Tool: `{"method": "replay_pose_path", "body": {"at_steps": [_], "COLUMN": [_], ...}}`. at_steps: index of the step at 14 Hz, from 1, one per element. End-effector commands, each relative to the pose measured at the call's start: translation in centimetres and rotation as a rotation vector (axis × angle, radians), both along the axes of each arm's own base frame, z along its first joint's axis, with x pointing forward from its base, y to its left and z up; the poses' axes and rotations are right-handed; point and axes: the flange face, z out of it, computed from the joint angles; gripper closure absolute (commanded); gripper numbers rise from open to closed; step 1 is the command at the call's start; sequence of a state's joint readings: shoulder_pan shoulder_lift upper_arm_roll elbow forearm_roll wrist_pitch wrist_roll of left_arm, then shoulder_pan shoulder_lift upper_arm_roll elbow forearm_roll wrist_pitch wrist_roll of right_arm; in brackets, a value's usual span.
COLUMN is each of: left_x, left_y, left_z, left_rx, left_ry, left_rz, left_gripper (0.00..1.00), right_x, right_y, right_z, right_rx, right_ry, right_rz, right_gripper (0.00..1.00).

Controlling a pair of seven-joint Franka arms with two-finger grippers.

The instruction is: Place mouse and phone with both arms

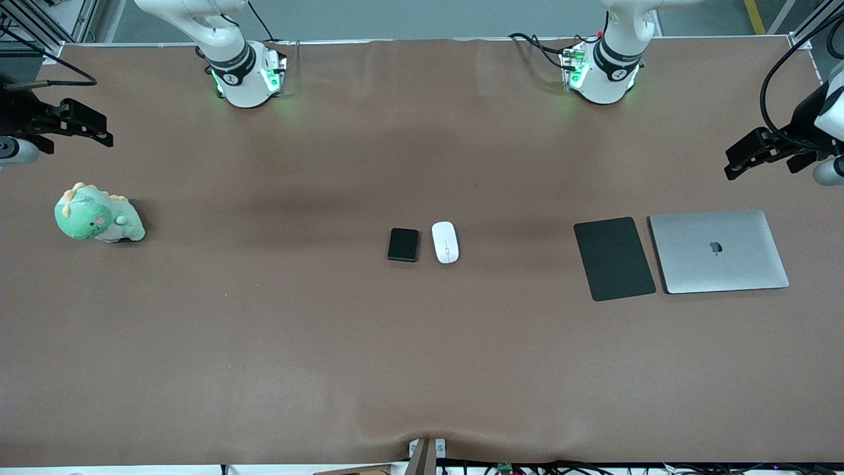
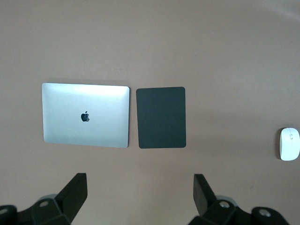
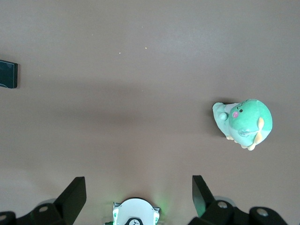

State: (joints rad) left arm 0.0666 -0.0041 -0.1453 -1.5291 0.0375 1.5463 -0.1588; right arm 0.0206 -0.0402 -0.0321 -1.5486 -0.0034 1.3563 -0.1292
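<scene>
From the front we see the phone just beside the mouse mid-worktop; the left pincer and right pincer hang at either end. Through the left wrist, our pincer gapes wide above laptop and mouse pad. Through the right wrist, its pincer gapes wide near the plush dinosaur.

An Apple logo sits on the closed laptop's lid, seen ahead of the left gripper. Nothing else reads as text or numbers.
</scene>
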Motion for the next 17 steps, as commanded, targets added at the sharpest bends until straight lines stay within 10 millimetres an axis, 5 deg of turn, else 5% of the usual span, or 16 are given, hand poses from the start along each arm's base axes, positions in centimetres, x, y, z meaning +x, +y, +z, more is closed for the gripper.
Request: {"method": "replay_pose_path", "body": {"at_steps": [1,6,8,14,17], "left_x": [0.6,3.6,5.2,4.8,4.0], "left_y": [-0.8,-6.1,-10.2,-24.9,-30.2], "left_z": [-0.9,-7.5,-12.3,-26.7,-32.0], "left_rx": [-0.035,-0.055,-0.066,-0.070,-0.068], "left_ry": [0.030,0.111,0.138,0.131,0.091], "left_rz": [-0.006,-0.082,-0.119,-0.038,0.027], "left_gripper": [0.00,0.00,0.00,0.00,0.00], "right_x": [-0.5,-0.5,-0.5,-0.5,-0.5], "right_y": [-0.1,-0.1,-0.2,-0.2,-0.2], "right_z": [0.5,0.5,0.5,0.5,0.5], "right_rx": [-0.006,-0.006,-0.006,-0.006,-0.006], "right_ry": [-0.002,-0.002,-0.002,-0.002,-0.002], "right_rz": [0.010,0.010,0.009,0.007,0.007], "right_gripper": [0.00,0.00,0.00,0.00,0.00]}}
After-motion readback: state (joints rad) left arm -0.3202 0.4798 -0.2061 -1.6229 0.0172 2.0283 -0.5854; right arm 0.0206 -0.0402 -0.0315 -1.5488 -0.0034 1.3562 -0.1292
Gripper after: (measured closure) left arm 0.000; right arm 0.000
